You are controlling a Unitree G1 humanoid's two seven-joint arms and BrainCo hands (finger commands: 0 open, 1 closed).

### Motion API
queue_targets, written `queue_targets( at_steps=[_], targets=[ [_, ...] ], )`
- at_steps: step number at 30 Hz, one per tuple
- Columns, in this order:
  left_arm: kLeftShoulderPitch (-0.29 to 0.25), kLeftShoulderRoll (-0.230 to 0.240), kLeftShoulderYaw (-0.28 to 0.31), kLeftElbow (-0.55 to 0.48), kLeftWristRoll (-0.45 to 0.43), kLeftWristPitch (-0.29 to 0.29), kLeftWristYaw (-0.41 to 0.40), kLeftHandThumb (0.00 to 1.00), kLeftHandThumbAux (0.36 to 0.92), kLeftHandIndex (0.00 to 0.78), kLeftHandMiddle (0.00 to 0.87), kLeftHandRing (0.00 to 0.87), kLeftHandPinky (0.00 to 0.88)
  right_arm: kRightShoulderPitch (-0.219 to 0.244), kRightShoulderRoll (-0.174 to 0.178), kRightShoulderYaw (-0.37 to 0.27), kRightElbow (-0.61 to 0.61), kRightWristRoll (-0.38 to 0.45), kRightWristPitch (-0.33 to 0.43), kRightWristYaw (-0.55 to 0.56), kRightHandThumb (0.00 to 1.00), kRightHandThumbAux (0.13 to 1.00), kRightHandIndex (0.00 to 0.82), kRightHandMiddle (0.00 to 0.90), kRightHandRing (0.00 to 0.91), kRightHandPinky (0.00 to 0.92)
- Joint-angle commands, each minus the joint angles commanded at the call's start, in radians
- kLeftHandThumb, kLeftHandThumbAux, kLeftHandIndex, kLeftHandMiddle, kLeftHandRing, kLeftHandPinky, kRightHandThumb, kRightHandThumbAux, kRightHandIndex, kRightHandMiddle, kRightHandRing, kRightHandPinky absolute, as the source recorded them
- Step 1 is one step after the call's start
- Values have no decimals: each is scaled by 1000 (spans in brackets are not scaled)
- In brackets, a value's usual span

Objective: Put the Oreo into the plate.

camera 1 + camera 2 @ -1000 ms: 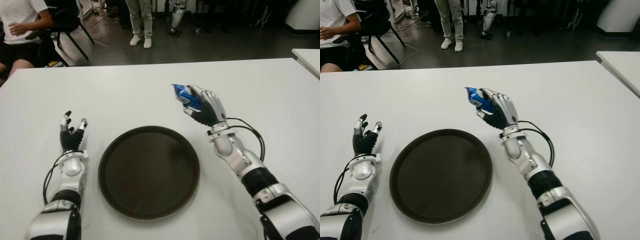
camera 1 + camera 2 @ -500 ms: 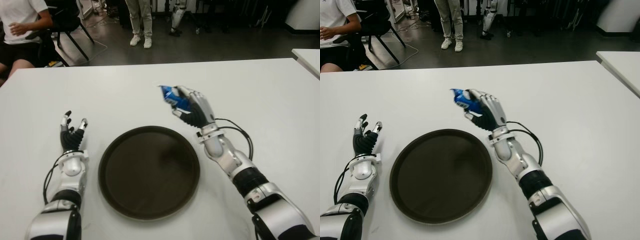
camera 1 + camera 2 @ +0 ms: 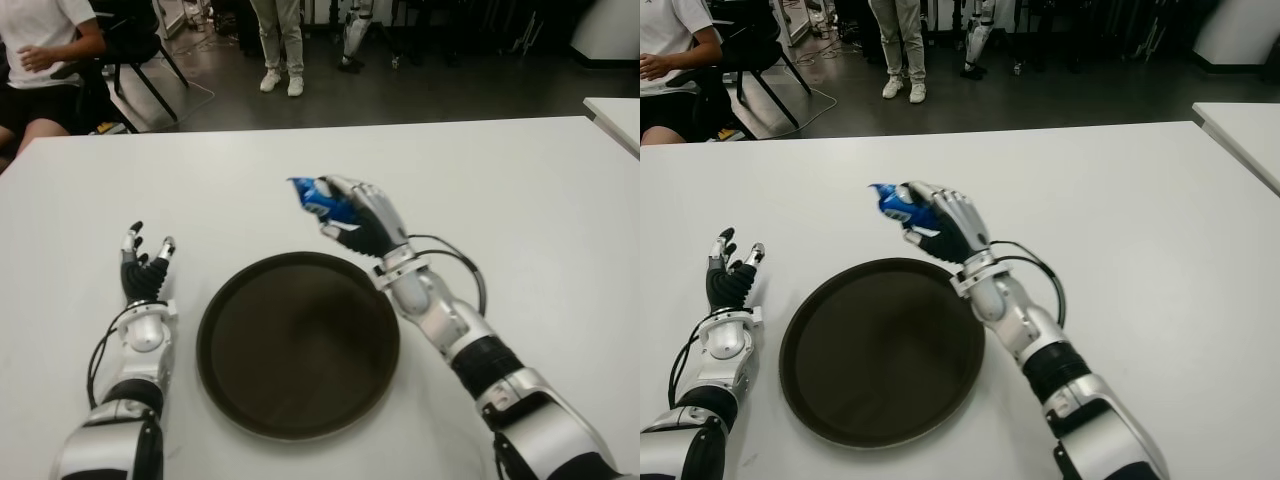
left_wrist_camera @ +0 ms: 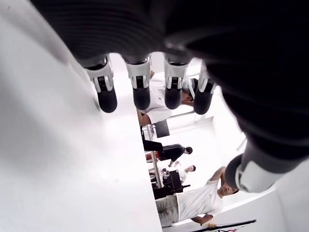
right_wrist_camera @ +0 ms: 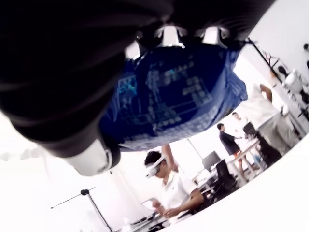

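Eye views: right hand (image 3: pixel 362 215) grips the blue Oreo packet (image 3: pixel 318 197) in curled fingers, raised beyond the dark plate's (image 3: pixel 298 343) far rim; left hand (image 3: pixel 146 272), fingers spread, holds nothing left of the plate on the white table (image 3: pixel 520 210). Right wrist view: packet print (image 5: pixel 170 92) unreadable.

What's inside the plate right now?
Nothing shows inside the plate; its dark surface is bare. The Oreo pack is held in the right hand above the table by the plate's far rim. The left hand is left of the plate.
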Motion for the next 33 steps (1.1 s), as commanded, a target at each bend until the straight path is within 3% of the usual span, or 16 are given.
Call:
queue_targets(
  at_steps=[15,21,29,33],
  targets=[
    [1,-2,-5,-2,5,0,5,322,615,33,38,1,0,-8,32,55,78,-8,-144,-5,839,681,434,452,412,382],
    [2,-2,-7,-1,11,-3,14,317,632,34,48,22,18,-9,38,70,92,-8,-179,8,840,681,431,454,445,426],
    [2,-2,-13,0,19,-3,29,300,644,40,64,38,25,-8,39,96,99,-14,-222,43,839,682,430,453,423,426],
    [2,-1,-14,3,22,-3,36,299,639,48,69,45,32,-6,40,100,97,-11,-230,62,834,686,410,466,475,490]
  ],
)
